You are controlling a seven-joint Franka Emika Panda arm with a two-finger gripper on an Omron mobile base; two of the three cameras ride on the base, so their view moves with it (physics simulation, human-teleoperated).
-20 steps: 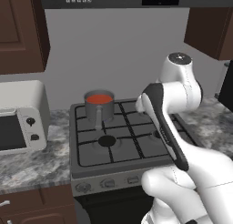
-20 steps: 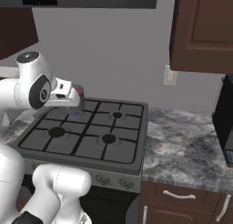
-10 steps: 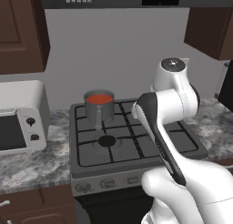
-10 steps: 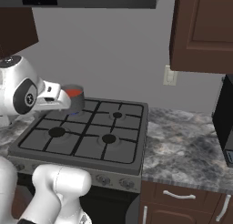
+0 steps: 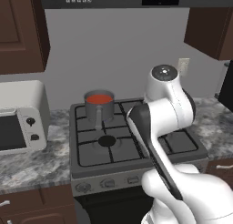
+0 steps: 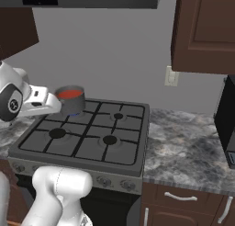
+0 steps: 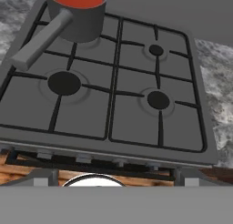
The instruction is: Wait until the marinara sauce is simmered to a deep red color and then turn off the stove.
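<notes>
Marinara sauce [image 5: 99,99] sits in a grey saucepan [image 5: 98,110] on the back-left burner of the stove [image 5: 132,148], upper middle-left of the left base view; in the hand view the pan is top left with its handle running down-left. Sauce reads bright red-orange, flat surface, also seen in the right base view [image 6: 69,93] at left centre. A faint blue glow seems to show under the pan in the right base view, so that burner looks lit.

Step in hand: judged as waiting/positioning. Hand camera looks down over the grates, front edge of the stove with the knob row [image 7: 98,158] near the bottom of the frame. Nothing held; fingertips are not clear in the hand view, but the jaws stand wide apart.

Next move, my call: once the red counts as deep enough, drop the gripper toward the front knob row [image 5: 107,183] and turn the knob tied to the back-left burner. Which knob that is, cannot tell. White toaster oven [image 5: 20,116] at left is not part of this.
</notes>
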